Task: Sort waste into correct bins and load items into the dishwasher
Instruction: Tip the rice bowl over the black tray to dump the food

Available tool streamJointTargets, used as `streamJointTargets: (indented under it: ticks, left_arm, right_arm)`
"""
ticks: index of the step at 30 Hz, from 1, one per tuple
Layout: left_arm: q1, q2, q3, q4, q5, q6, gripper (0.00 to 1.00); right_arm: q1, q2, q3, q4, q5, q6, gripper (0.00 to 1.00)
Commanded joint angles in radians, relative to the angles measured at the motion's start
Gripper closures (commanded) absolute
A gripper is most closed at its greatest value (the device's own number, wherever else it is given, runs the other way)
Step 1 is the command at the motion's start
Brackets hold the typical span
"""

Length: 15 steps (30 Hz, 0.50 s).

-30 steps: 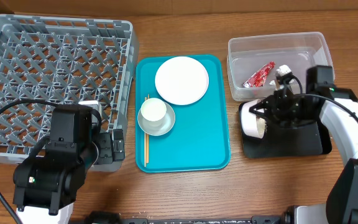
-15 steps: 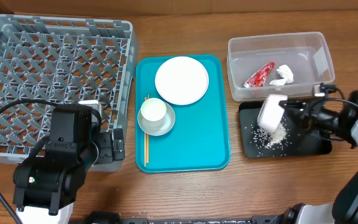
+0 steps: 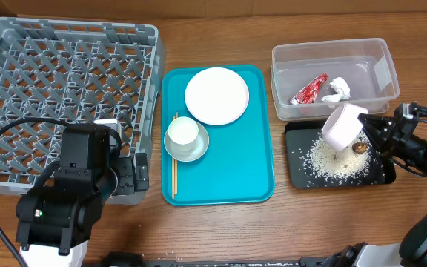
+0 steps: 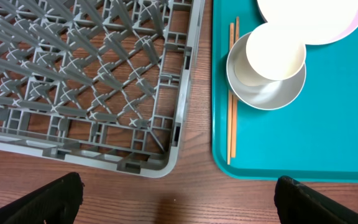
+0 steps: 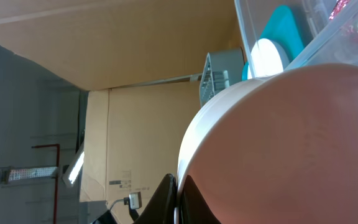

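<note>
Tipping a small white bowl (image 3: 342,126) on its side above the black tray (image 3: 376,176), the right gripper (image 3: 367,132) is clamped on the bowl and holds it clear of the tray floor, mouth angled down so the food falls into this bin and not onto the table. Loose rice grains (image 3: 330,159) lie fanned across the tray below it, with a brown food lump (image 3: 359,147) just beside the pile. In the right wrist view the bowl fills most of the frame, but whether it is fully emptied cannot be told. The clear tub (image 3: 280,74) behind the tray holds the dry waste, a red-and-silver wrapper (image 3: 310,89) and a white tissue (image 3: 337,89). On the teal tray (image 3: 228,174) the plate (image 3: 216,96), the cup (image 3: 183,132) on its saucer (image 3: 199,150) and the chopsticks (image 3: 174,163) wait unloaded. The left gripper (image 4: 179,199) hangs with its fingers spread wide and holding nothing near the front corner of the dish rack (image 3: 65,74), placed for loading.
</note>
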Motion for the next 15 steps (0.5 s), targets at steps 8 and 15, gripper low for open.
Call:
streamJointTargets:
  ticks: [8,15]
  left_arm:
    - [0.010,0.002,0.020,0.004,-0.016,-0.021,0.00]
    - [0.010,0.002,0.020,0.005,-0.016,-0.021,0.00]
  right_arm:
    - [-0.005,-0.016,-0.005,-0.008,-0.043,0.003,0.96]
    - [0.033,-0.016,-0.004,-0.053,0.172,-0.010,0.96]
